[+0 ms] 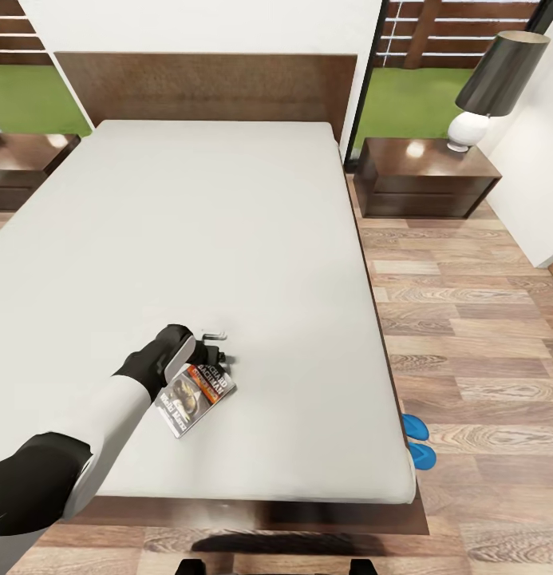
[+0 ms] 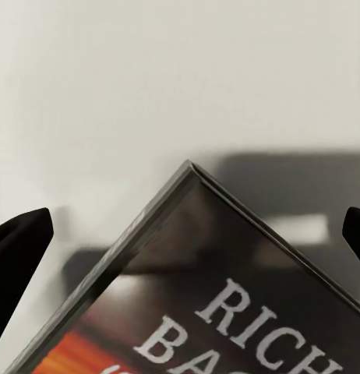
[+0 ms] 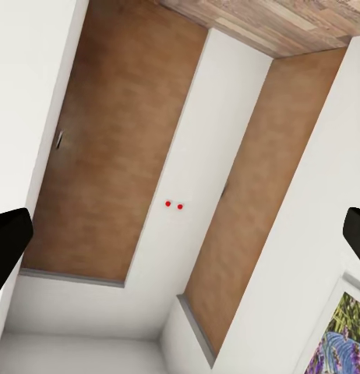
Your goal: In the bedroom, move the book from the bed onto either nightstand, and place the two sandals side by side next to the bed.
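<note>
The book (image 1: 195, 397) lies on the light-grey mattress of the bed (image 1: 228, 239), near its foot end. My left gripper (image 1: 220, 347) hovers at the book's far corner. In the left wrist view that gripper (image 2: 188, 234) is open, its dark fingertips (image 2: 20, 241) spread wide, and the corner of the book (image 2: 219, 304) sits between them without touching either. Two blue sandals (image 1: 416, 427) (image 1: 422, 456) lie close together on the floor by the bed's right foot corner. My right gripper (image 3: 180, 234) is open and holds nothing.
A dark-brown nightstand (image 1: 424, 180) with a white-based, dark-shaded lamp (image 1: 487, 88) stands right of the headboard. Another nightstand (image 1: 21, 164) stands at the left. Wood-plank floor (image 1: 468, 335) runs along the bed's right side. The right wrist view faces white walls and brown doors (image 3: 110, 156).
</note>
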Controlling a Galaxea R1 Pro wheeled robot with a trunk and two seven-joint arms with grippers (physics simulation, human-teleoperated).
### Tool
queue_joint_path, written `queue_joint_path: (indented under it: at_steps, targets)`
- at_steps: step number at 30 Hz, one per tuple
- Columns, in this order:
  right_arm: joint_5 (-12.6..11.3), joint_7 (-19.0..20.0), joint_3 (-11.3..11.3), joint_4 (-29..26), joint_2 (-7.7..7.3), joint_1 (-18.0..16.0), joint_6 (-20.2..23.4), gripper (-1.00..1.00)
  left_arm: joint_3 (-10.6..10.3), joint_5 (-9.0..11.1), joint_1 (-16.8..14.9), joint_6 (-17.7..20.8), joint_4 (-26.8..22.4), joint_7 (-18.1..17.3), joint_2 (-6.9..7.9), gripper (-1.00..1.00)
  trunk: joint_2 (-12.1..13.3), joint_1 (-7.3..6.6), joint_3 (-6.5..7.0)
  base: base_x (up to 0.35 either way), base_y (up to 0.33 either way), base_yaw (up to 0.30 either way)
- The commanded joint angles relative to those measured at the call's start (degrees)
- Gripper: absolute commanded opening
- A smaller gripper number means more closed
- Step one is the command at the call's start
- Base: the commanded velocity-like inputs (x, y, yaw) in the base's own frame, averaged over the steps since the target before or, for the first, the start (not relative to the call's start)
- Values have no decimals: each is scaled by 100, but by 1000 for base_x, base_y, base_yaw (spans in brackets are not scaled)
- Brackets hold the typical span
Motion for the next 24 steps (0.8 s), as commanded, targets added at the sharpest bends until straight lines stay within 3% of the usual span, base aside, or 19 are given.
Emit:
queue_joint_path:
  at_steps: [1, 24]
  targets:
    - [42, -2, 0, -10, -1, 3, 25, 100, -33, 216, 2, -145, 75, -38, 8, 100, -1, 5, -4, 0, 0, 0]
    - [42, 2, 0, -11, 6, 3, 30, 100, -33, 216, 2, -145, 78, -38, 8, 100, -1, 5, -4, 0, 0, 0]
